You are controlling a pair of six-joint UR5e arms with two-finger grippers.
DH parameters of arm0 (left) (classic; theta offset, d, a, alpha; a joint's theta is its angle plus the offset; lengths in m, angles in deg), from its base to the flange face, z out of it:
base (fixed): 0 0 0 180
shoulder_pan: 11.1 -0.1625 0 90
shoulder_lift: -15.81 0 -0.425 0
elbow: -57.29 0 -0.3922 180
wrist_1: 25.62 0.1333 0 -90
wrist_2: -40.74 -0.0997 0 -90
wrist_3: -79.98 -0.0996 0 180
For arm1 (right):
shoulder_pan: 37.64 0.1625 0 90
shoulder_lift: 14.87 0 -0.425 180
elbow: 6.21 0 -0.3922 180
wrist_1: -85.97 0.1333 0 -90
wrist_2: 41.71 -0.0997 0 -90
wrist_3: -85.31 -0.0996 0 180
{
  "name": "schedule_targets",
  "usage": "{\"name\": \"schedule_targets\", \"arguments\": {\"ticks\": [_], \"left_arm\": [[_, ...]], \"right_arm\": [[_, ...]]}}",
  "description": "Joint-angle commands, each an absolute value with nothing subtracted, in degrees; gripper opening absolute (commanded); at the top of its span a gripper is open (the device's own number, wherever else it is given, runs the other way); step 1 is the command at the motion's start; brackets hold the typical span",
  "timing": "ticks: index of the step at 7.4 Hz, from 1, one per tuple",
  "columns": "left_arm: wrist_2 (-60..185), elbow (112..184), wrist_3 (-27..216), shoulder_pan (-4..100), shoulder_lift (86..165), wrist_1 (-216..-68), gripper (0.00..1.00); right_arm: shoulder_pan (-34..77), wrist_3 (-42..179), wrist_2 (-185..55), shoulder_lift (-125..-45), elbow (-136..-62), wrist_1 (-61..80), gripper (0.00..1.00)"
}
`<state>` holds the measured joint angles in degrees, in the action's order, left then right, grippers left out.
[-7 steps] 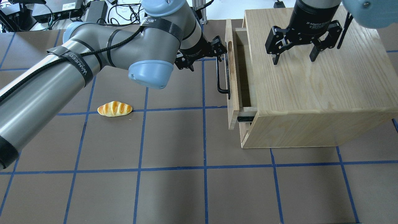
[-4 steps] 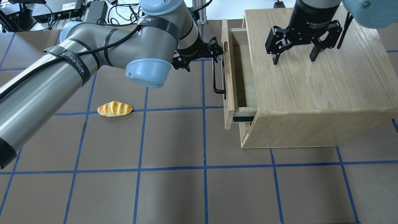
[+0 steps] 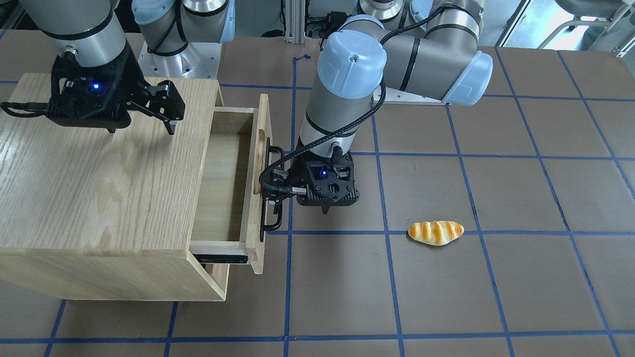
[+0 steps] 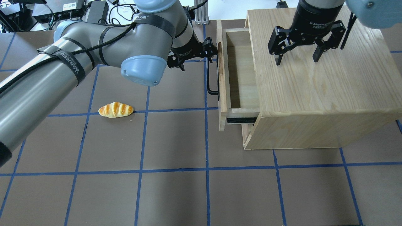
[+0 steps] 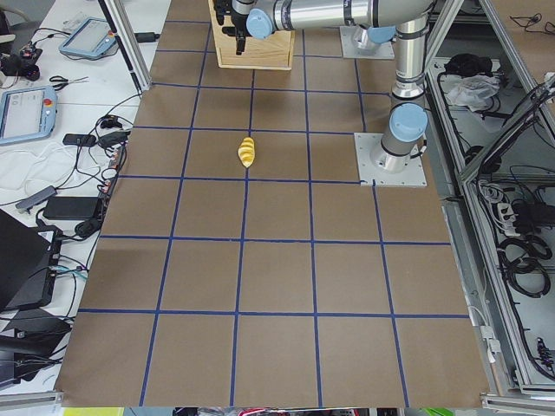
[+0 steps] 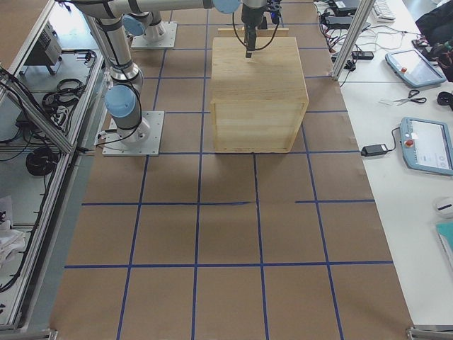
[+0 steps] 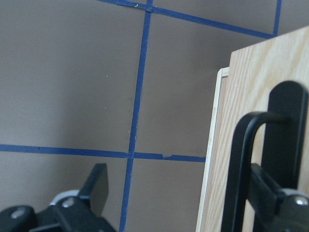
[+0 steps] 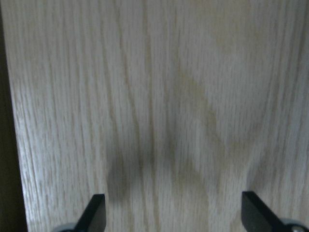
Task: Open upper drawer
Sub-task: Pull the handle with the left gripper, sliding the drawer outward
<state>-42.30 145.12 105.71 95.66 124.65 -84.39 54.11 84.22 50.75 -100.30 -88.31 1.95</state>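
The upper drawer (image 4: pixel 238 75) of the oak cabinet (image 4: pixel 314 84) stands partly pulled out, and its inside looks empty (image 3: pixel 223 173). Its front carries a long black bar handle (image 4: pixel 213 77). My left gripper (image 4: pixel 201 55) is at the handle's far end with its jaws wide apart. In the left wrist view one finger (image 7: pixel 285 135) sits between the handle (image 7: pixel 241 164) and the drawer front (image 7: pixel 251 87), and the other finger (image 7: pixel 96 186) is out over the mat. My right gripper (image 4: pixel 296 59) is open and empty, with its fingertips above the cabinet top (image 8: pixel 154 96).
A toy bread roll (image 4: pixel 116 110) lies on the brown mat left of the drawer, and it also shows in the front-facing view (image 3: pixel 435 232). Cables and boxes lie beyond the table's far left edge. The lower front panel below the drawer is closed.
The drawer has slid further out of the cabinet, leftward in the overhead view, and my left gripper moved left with the handle. My right gripper has stayed still.
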Motion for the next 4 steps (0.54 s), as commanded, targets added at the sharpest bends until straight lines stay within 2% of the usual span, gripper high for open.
{"name": "schedule_targets", "arguments": {"ticks": [1,4], "left_arm": [[-42.94,145.09,105.12,94.37,124.62,-85.38,1.00],[-43.02,145.09,102.41,92.88,124.53,-86.88,1.00]], "right_arm": [[54.12,84.17,50.75,-100.30,-88.39,1.95,1.00],[54.12,84.17,50.75,-100.30,-88.39,1.95,1.00]]}}
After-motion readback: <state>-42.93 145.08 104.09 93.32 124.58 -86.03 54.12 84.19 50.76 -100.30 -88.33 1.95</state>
